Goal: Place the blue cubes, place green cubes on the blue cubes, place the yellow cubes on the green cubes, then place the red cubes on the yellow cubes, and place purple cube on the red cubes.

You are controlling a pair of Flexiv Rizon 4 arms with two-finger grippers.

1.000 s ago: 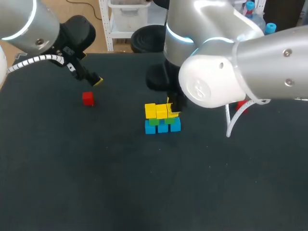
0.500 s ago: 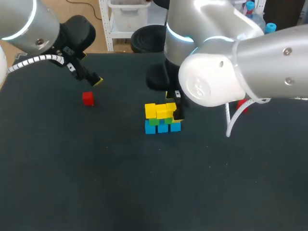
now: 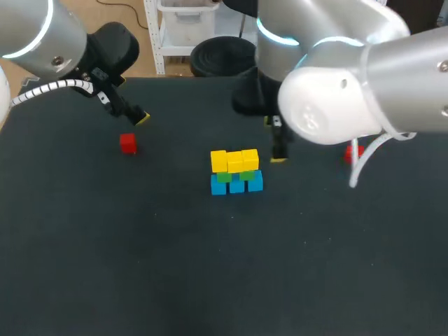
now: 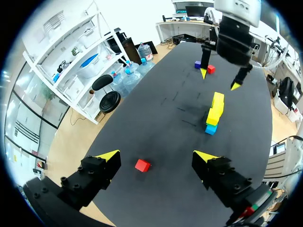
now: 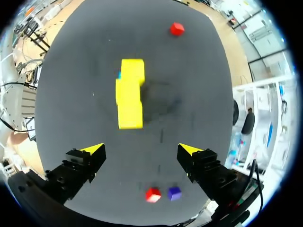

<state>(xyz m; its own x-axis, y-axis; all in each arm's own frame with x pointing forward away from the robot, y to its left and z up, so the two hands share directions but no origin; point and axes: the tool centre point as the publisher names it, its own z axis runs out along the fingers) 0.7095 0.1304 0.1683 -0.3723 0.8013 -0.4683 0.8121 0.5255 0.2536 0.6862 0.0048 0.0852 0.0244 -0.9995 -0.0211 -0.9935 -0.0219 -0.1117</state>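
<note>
Matte dark tabletop (image 3: 140,266), centre: square-edged wall of blue cubes (image 3: 236,185) at the base, green cubes (image 3: 224,177), then yellow cubes (image 3: 234,159) on top. Right gripper (image 5: 141,149) released, empty, near the wall. Left gripper (image 4: 156,154) released, near the red cube (image 3: 127,143) towards the far-left corner.

Occlusions, head and right wrist
Right arm (image 3: 336,105) hides purple cube (image 5: 174,193), clips right-edge red cube (image 3: 352,152); from above, yellow cubes (image 5: 130,94) cover green cubes (image 3: 223,178).
</note>
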